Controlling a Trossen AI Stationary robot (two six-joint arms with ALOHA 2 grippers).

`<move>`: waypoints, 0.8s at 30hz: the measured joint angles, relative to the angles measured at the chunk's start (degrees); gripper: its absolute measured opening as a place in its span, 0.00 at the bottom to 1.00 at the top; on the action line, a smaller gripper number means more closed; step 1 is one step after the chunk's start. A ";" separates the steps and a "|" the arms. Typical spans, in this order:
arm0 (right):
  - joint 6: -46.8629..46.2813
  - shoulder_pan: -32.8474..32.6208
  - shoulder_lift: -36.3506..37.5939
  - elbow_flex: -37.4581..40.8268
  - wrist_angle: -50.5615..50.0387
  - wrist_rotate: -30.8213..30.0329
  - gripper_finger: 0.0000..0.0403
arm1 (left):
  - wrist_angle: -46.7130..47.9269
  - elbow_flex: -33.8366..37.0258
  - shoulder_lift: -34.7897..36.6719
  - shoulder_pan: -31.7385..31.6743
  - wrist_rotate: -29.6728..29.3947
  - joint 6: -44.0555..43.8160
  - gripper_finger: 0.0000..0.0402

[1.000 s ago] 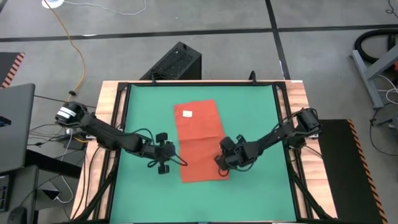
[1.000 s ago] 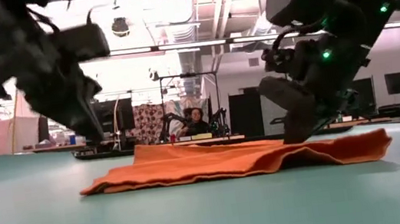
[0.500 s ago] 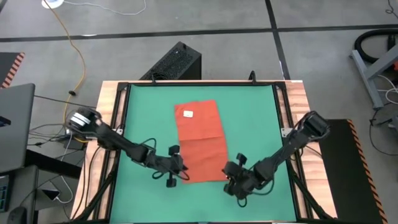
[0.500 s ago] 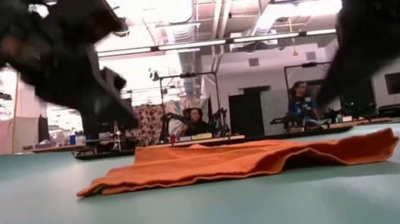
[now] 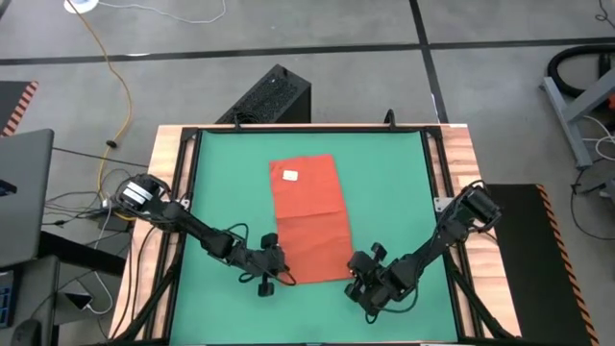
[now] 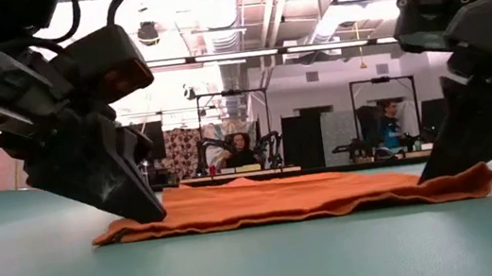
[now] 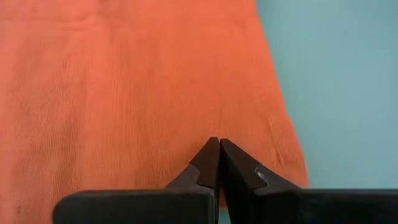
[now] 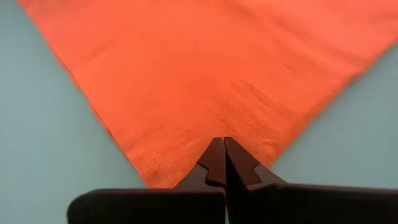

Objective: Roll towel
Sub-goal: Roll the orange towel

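The orange-red towel (image 5: 307,216) lies flat on the green mat (image 5: 221,173), long side running near to far. Its white tag (image 5: 290,175) is at the far end. My left gripper (image 5: 274,274) is shut at the towel's near left corner, and it also shows in the low view (image 6: 149,211). My right gripper (image 5: 362,279) is shut at the near right corner, and it also shows in the low view (image 6: 441,169). In both wrist views the shut fingertips point over the towel (image 7: 124,81) (image 8: 205,68). My left gripper's shut fingertips (image 6: 140,204) come down on the towel beside its near left corner (image 7: 261,143), slanting from the far left. The towel lies flat; I cannot tell whether any cloth is between the fingers. My right gripper's shut fingertips (image 6: 449,161) come down on the towel beside its near right corner (image 8: 186,137), slanting from the far right. The towel lies flat; I cannot tell whether any cloth is between the fingers.
The mat sits in a wooden table frame (image 5: 173,154). A black box (image 5: 274,96) stands beyond the far edge, and a laptop (image 5: 19,192) and cables lie off the left side. People sit in the room behind the table (image 6: 243,148).
Both grippers have moved toward the table's near edge, from the towel's long sides to its near corners, and have come down to the cloth. The towel has stayed flat in place.
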State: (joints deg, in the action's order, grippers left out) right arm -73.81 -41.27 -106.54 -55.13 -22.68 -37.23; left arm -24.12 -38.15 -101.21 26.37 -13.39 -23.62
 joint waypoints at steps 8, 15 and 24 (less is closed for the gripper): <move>-2.56 -0.22 -0.02 0.17 0.70 -2.31 0.02 | -5.18 0.00 -0.20 1.51 0.92 0.85 0.00; 1.60 -0.47 -0.33 -4.36 -3.74 -6.66 0.02 | -7.07 0.00 -0.17 3.61 -1.43 -0.42 0.00; -3.63 -3.15 -0.57 -8.17 -13.72 -6.27 0.02 | -6.03 0.00 -0.17 4.26 -1.95 -0.92 0.00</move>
State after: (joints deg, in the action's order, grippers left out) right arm -77.44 -44.42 -107.11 -63.31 -36.40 -43.49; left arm -30.16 -38.15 -101.38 30.63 -15.33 -24.54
